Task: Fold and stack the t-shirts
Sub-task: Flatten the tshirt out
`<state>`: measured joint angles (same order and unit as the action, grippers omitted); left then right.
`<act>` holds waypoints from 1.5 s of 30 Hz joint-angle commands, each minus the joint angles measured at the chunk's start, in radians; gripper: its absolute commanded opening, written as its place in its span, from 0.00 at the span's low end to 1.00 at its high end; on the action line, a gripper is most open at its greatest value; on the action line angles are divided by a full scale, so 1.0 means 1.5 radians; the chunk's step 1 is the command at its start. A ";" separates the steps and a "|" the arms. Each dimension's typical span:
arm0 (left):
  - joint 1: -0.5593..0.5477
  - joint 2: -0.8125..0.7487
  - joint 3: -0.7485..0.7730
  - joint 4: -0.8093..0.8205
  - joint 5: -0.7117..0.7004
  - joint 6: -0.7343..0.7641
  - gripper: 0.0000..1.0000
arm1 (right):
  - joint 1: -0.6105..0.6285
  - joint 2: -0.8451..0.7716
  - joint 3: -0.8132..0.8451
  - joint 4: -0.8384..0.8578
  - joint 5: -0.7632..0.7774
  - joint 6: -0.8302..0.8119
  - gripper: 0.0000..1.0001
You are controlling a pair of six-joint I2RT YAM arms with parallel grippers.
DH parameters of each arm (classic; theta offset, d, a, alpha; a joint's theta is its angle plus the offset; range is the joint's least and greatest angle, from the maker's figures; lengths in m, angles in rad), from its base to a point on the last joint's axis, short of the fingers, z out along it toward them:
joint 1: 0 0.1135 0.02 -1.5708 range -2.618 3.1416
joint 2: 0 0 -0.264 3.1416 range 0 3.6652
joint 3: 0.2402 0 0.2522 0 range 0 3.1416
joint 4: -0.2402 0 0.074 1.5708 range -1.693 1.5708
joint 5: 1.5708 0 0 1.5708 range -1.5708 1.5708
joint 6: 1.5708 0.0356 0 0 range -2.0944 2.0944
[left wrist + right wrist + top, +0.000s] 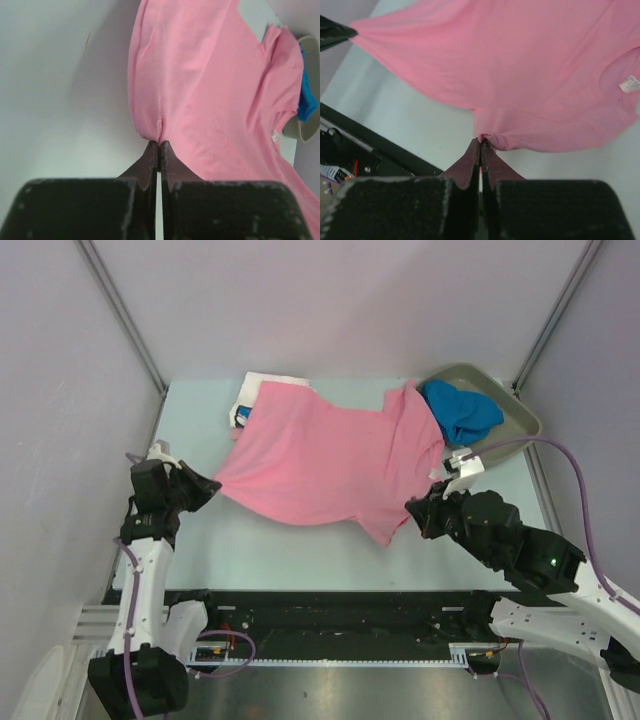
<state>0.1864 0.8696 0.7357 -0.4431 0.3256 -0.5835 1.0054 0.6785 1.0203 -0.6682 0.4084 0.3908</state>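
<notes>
A pink t-shirt lies spread across the middle of the table. My left gripper is shut on its left corner, and the pinched cloth shows in the left wrist view. My right gripper is shut on the shirt's near right corner, seen bunched at the tips in the right wrist view. A bright blue t-shirt lies crumpled in the tray. A white printed t-shirt lies folded at the back left, partly under the pink one. The other pink shirt just shows at the white one's near edge.
The grey-olive tray stands at the back right corner. The black frame rail runs along the table's near edge. Grey walls close in left, right and behind. A purple cable loops over the right arm.
</notes>
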 commanded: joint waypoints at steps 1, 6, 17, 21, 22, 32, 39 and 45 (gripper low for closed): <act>0.004 -0.091 -0.030 -0.084 -0.005 -0.010 0.00 | 0.067 -0.002 -0.001 -0.123 0.074 0.149 0.00; 0.004 -0.208 -0.063 -0.167 -0.032 -0.043 0.00 | 0.144 0.007 -0.005 -0.191 0.105 0.247 0.00; 0.004 -0.308 -0.067 -0.294 -0.044 -0.035 0.09 | 0.385 0.076 -0.004 -0.316 0.212 0.450 0.00; 0.004 -0.300 -0.023 -0.314 -0.042 -0.029 0.37 | 0.433 0.085 0.005 -0.324 0.265 0.490 0.63; 0.004 -0.295 -0.013 -0.320 -0.043 -0.028 0.74 | 0.449 0.083 0.009 -0.318 0.279 0.482 0.98; 0.004 -0.201 0.124 -0.200 0.011 -0.053 1.00 | 0.359 0.140 0.055 -0.104 0.533 0.168 1.00; -0.020 0.041 0.092 0.019 0.153 -0.101 1.00 | -0.184 0.221 0.035 0.148 0.035 -0.044 1.00; -0.076 0.291 0.180 0.078 0.135 -0.073 1.00 | -0.378 0.354 0.036 0.256 -0.146 -0.011 1.00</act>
<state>0.1074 1.1416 0.9108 -0.4377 0.4793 -0.6994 0.5285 1.1351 1.0679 -0.4557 0.4370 0.4049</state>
